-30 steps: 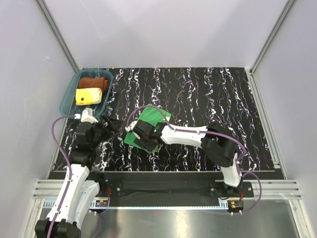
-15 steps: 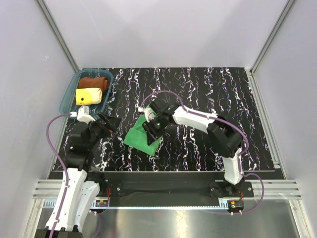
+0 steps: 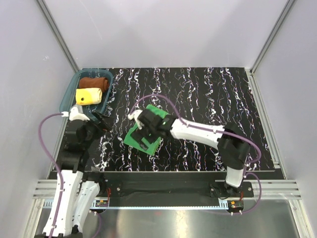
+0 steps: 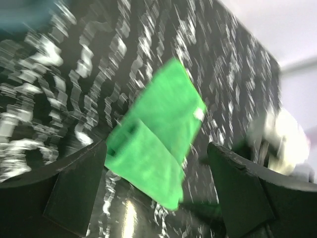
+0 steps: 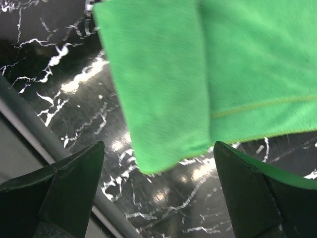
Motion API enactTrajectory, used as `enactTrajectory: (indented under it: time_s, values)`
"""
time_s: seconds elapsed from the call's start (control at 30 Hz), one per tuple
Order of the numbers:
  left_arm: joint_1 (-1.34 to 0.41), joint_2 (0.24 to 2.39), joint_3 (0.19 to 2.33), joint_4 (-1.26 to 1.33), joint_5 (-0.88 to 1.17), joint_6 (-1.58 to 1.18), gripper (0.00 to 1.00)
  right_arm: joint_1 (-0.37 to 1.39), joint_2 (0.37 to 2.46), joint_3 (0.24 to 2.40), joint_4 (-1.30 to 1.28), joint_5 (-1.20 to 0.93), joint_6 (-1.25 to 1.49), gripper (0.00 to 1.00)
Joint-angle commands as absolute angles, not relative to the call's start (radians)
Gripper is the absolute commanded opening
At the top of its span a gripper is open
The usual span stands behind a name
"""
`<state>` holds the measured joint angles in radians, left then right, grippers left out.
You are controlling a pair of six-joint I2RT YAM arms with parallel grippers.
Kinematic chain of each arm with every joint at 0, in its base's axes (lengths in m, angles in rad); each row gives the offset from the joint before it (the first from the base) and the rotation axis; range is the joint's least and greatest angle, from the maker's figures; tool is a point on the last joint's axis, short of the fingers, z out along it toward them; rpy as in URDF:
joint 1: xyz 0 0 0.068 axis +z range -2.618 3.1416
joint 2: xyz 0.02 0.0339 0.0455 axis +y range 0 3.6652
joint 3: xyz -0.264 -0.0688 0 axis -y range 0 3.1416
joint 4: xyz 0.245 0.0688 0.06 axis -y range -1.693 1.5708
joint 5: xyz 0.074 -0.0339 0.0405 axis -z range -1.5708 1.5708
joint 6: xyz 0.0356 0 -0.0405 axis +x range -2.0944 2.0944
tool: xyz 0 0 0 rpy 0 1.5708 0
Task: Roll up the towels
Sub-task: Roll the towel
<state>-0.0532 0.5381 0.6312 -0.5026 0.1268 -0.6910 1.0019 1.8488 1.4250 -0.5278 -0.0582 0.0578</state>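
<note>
Count: 3 towels, 1 tray, 2 arms, 2 claws.

Far-left corner of the table [image 3: 208, 94]: translucent teal tray [image 3: 68, 94] with 2 of the 3 towels inside.
- Rust-brown towel [image 3: 94, 82]: rolled, lying crosswise at the tray's far end.
- Pale yellow towel [image 3: 88, 95]: rolled, just nearer than the brown one. The two lie parallel and look to be touching. One small dark mark shows on its left end.

Left claw [image 3: 101, 120]: over the table's left side, just off the tray's near-right corner. Its jaws stand wide with nothing between them. The left wrist view is motion-blurred, but both fingers [image 4: 79, 188] frame the green towel from well apart.

Green towel [image 3: 147, 133]: the 3rd towel and the only one out of the tray. It lies flat on the table left of centre, set on a diagonal, clear of every table edge.
- Not rolled. It is folded, with one flap laid over the rest and a straight fold edge across it [image 4: 163, 144].
- Bright green soft pile, with a stitched hem line along one edge [image 5: 257, 106].

Right claw [image 3: 142, 130]: its arm reaches across from the right, and the claw is over the green towel's near-left part. Jaws wide, gripping nothing. In the wrist view the claw [image 5: 158, 148] sits above the towel's folded corner. Can't tell whether the fingertips touch the cloth.
</note>
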Motion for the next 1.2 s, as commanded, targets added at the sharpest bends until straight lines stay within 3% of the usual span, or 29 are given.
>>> enactTrajectory:
  time_s: [0.0,0.13,0.53,0.6,0.63,0.67,0.77,0.93,1.17]
  values:
    - [-0.046,0.515,0.784,-0.647,-0.142,-0.629,0.9,1.081,1.848,1.398,-0.463,0.233,0.032,0.99]
    - [-0.037,0.512,0.79,-0.684,-0.213,-0.624,0.91,1.153,1.91,1.407,-0.425,0.316,0.022,0.96]
    - [-0.012,0.529,0.775,-0.646,-0.129,-0.612,0.91,1.207,2.088,1.474,-0.411,0.397,-0.034,0.92]
    - [-0.008,0.531,0.772,-0.641,-0.115,-0.611,0.91,1.206,2.098,1.474,-0.411,0.402,-0.037,0.81]
    - [-0.006,0.532,0.77,-0.64,-0.11,-0.611,0.91,1.207,2.1,1.473,-0.411,0.4,-0.037,0.72]
    - [-0.005,0.531,0.767,-0.637,-0.101,-0.607,0.91,1.207,2.105,1.474,-0.416,0.391,-0.041,0.57]
    - [-0.002,0.532,0.764,-0.631,-0.084,-0.607,0.91,1.206,2.114,1.476,-0.433,0.379,-0.048,0.36]
    - [-0.002,0.545,0.758,-0.624,-0.051,-0.601,0.91,1.197,2.1,1.52,-0.506,0.286,-0.023,0.29]
    - [0.0,0.552,0.747,-0.603,-0.006,-0.603,0.91,1.053,2.005,1.562,-0.586,-0.142,0.066,0.29]
